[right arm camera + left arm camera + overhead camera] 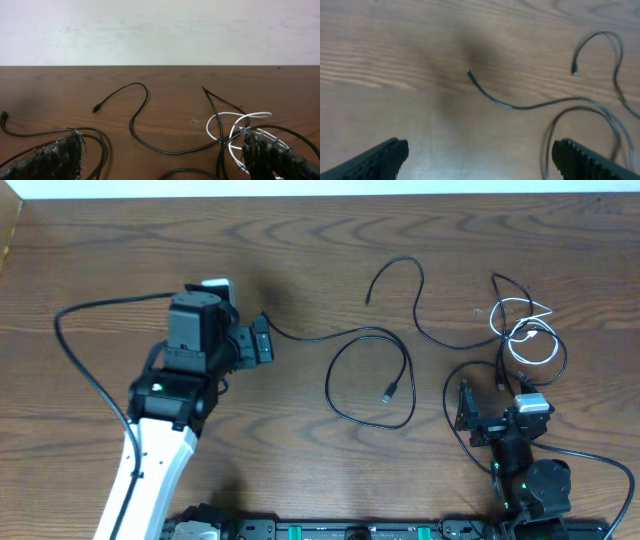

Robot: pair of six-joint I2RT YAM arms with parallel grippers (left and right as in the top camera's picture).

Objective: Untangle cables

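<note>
Nearest in, at the right, the right tool (492, 412) has its jaws wide with nothing pinched between them. In its wrist view black cords run close past both fingers (55, 155); whether they touch, I can't tell.

Out to mid-desk now: the looped cable (412, 385) lies in one open oval, its plug (388, 394) resting inside the loop, with bare wood on all sides.

Its other end trails left to the left tool (262, 340). Jaws spread wide there too, gripping nothing. The cable's tip (468, 71) lies just ahead of the open fingers and apart from them.

Over on the right, the tangle (525, 330): the white cable (240, 114) is coiled in among black loops, with bare wood to the right of them.

Farther out, the S cable (420, 290) arcs away from the tangle to a free end mid-desk.

Beyond everything, the desk (90, 260) is bare wood up to its far edge and far-left corner, with plenty of room left of centre. Behind it stands a pale wall (160, 30).
</note>
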